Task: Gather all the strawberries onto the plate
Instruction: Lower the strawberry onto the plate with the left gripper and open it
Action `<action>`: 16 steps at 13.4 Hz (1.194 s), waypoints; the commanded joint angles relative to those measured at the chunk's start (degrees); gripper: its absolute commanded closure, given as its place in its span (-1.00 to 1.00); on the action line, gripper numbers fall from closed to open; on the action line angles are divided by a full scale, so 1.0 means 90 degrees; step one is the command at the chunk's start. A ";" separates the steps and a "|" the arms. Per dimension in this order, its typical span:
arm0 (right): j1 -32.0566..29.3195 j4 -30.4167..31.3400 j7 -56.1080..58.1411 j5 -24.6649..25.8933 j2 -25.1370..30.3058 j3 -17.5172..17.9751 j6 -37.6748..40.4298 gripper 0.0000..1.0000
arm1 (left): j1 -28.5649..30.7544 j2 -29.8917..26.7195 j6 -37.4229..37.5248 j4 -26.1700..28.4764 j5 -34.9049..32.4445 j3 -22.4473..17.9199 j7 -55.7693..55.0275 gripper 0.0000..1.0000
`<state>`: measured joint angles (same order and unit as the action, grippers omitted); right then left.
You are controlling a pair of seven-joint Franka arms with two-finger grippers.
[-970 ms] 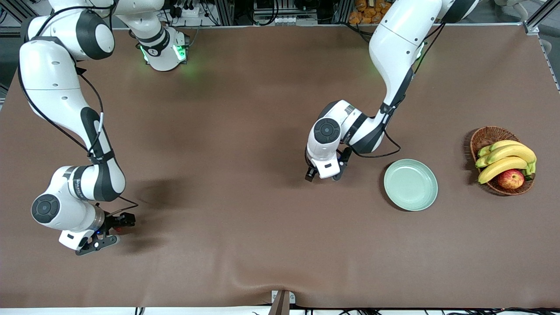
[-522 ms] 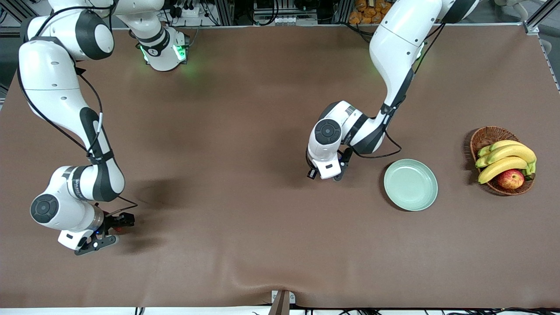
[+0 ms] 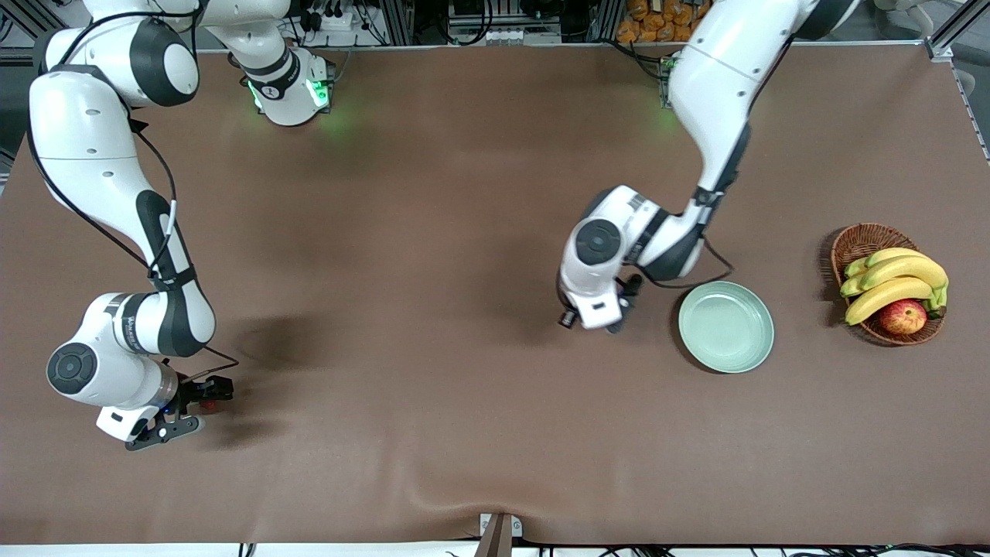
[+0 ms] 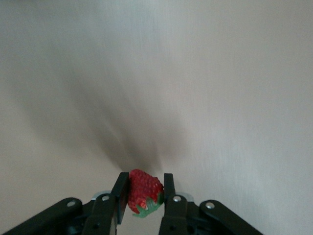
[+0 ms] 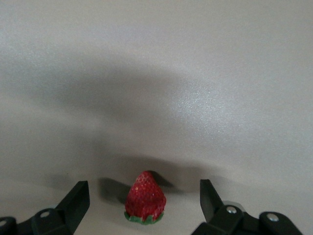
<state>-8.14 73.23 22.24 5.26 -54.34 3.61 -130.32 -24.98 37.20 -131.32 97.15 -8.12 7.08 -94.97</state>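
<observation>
Front view: the left gripper (image 3: 594,319), at centre-right of the frame, sits just beside the plate (image 3: 726,326); the right gripper (image 3: 182,408) works at lower left.

Left wrist view: fingers clamp one strawberry (image 4: 144,192).

Right wrist view: fingers stand apart, straddling an upright second strawberry (image 5: 145,198) on the table (image 5: 195,73).

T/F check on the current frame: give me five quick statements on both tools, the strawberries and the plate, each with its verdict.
1. The left tool is shut on a strawberry. True.
2. The right tool is shut on a berry. False: it is open, with a strawberry standing on the table between its fingers.
3. The plate holds a strawberry. False: it is empty.
4. The left tool is beside the plate, toward the right arm's end. True.
5. The apple is on the plate. False: it is in the basket.
</observation>
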 commanded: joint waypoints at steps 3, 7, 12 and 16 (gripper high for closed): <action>-0.0121 -0.0022 0.0185 -0.0057 -0.0056 0.0116 -0.0188 -1.00 | 0.0948 -0.0988 0.1318 0.0114 -0.0152 0.0073 0.1886 1.00; -0.0121 -0.0022 0.0185 -0.0077 -0.0056 0.0116 -0.0188 -1.00 | 0.1875 -0.0891 0.1388 0.0114 -0.0162 0.0073 0.3468 1.00; -0.0131 -0.0022 0.0175 -0.0096 -0.0056 0.0116 -0.0197 1.00 | 0.2610 -0.0570 0.1222 0.0124 -0.0152 0.0073 0.4535 1.00; -0.0160 -0.0070 0.0243 -0.0077 -0.0046 0.0116 -0.0197 1.00 | 0.2678 -0.0394 0.1124 0.0124 -0.0142 0.0073 0.4615 0.42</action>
<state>-8.32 73.14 22.23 5.20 -54.42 3.60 -130.99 -1.23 33.31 -120.36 98.19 -8.18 7.34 -53.54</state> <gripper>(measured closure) 0.687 0.674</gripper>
